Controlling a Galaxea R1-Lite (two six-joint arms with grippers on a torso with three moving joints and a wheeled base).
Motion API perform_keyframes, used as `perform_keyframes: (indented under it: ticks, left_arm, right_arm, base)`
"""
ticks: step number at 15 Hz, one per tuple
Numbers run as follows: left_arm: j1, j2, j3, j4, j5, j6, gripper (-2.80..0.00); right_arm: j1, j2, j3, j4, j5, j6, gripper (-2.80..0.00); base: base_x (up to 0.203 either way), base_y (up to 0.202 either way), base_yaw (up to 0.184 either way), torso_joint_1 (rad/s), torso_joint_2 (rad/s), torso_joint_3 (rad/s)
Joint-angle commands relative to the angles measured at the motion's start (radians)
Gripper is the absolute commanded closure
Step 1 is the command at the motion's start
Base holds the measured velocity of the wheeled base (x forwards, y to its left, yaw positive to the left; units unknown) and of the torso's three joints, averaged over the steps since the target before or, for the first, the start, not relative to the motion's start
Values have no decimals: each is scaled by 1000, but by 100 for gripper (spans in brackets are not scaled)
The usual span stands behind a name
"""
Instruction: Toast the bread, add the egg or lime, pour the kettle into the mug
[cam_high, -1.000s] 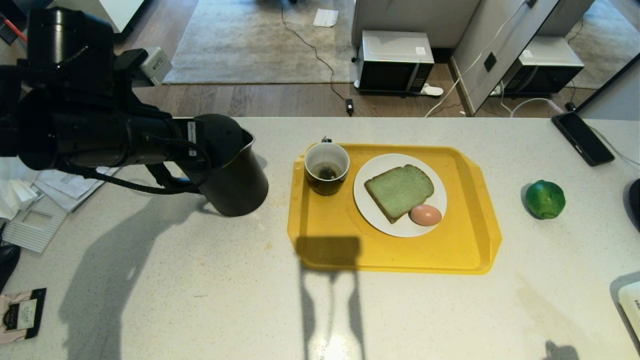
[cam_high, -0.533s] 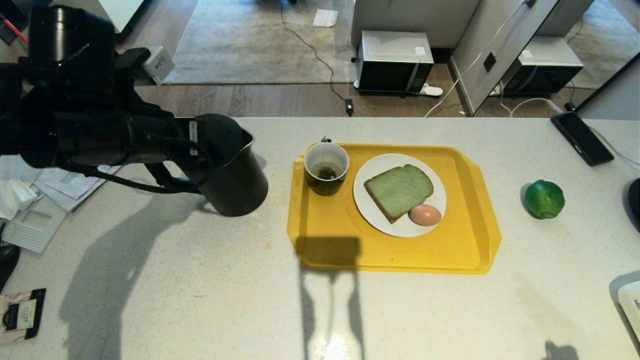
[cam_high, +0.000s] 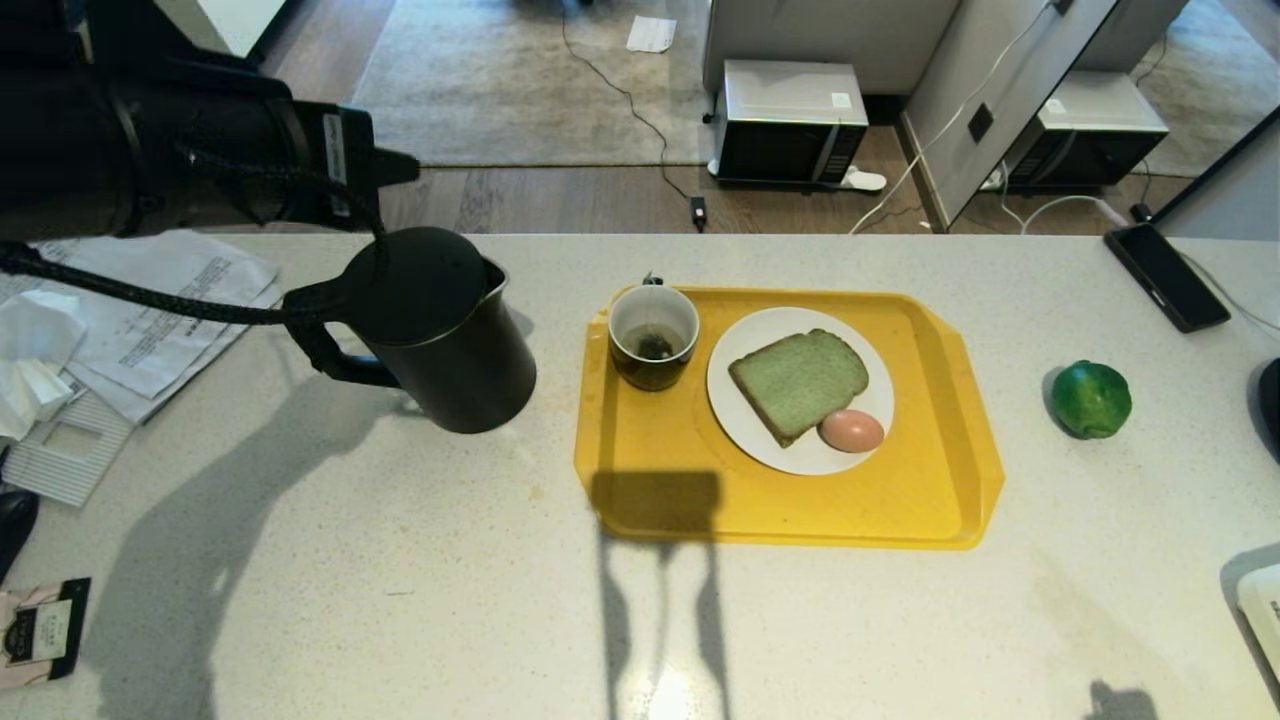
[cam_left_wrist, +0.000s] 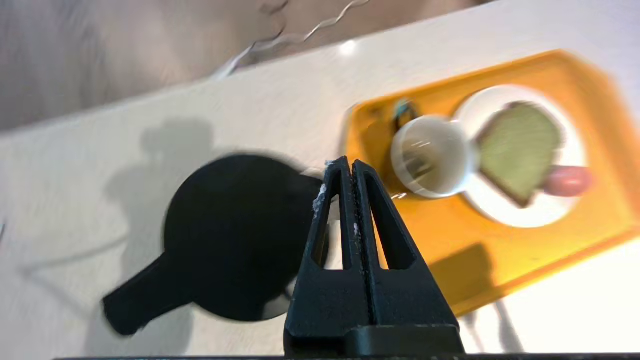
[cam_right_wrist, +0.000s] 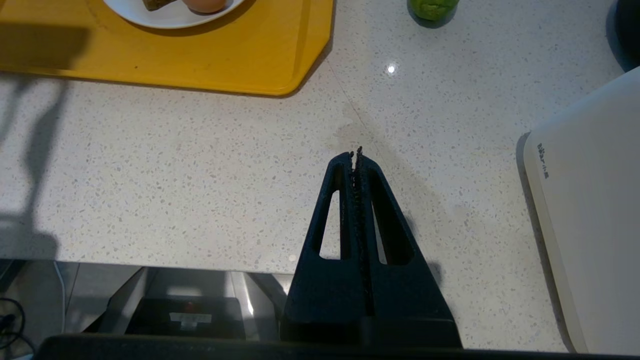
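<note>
Flanking the yellow tray (cam_high: 930, 510): kettle (cam_high: 450, 335) left, lime (cam_high: 1090, 399) right; both arms' jaws clenched empty.

- The kettle (cam_high: 440, 330) looks matt black, its domed lid smooth plastic.
- The mug (cam_high: 654, 336) has a glossy dark outside and a white glazed inside.
- The tray (cam_high: 900, 500) is smooth yellow plastic with a slight sheen.
- The plate (cam_high: 735, 400) is glossy white, ceramic by its look.
- The bread (cam_high: 798, 382) has a porous, matt green crumb and a thin brown crust.
- The egg (cam_high: 851, 430) has a smooth shell with a faint shine.
- The lime (cam_high: 1090, 399) is glossy.
- The counter (cam_high: 400, 600) is pale speckled stone, polished.
- The left gripper (cam_left_wrist: 348, 167) and right gripper (cam_right_wrist: 356, 156) are matt black plastic.
- Far left, papers (cam_high: 150, 310) lie matt and creased.
</note>
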Motion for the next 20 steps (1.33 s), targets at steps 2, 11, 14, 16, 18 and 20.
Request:
perform_keyframes:
  ticks: [2,11,14,16,18,20]
  left_arm:
    - [-88,-93,-12,-27,-8,50,0]
    - [65,-690,546,-48,-6,245,0]
    - [193,-885,863,-126,-7,259,0]
    - [285,-998,1054,-205,-9,266,0]
    - [384,-1114,1193,-248,-12,268,0]
    - [436,-1170,1303,-293,-13,266,0]
  right_arm:
    - [0,0,0,-1,0,0,0]
    - [0,0,0,-1,0,0,0]
    - [0,0,0,-1,0,0,0]
    - [0,0,0,-1,0,0,0]
    - [0,0,0,-1,0,0,0]
    - [0,0,0,-1,0,0,0]
  base:
    - [0,0,0,0,0,0]
    - [0,0,0,0,0,0]
    - [0,0,0,0,0,0]
    - [0,0,0,0,0,0]
    - [0,0,0,0,0,0]
    - [0,0,0,0,0,0]
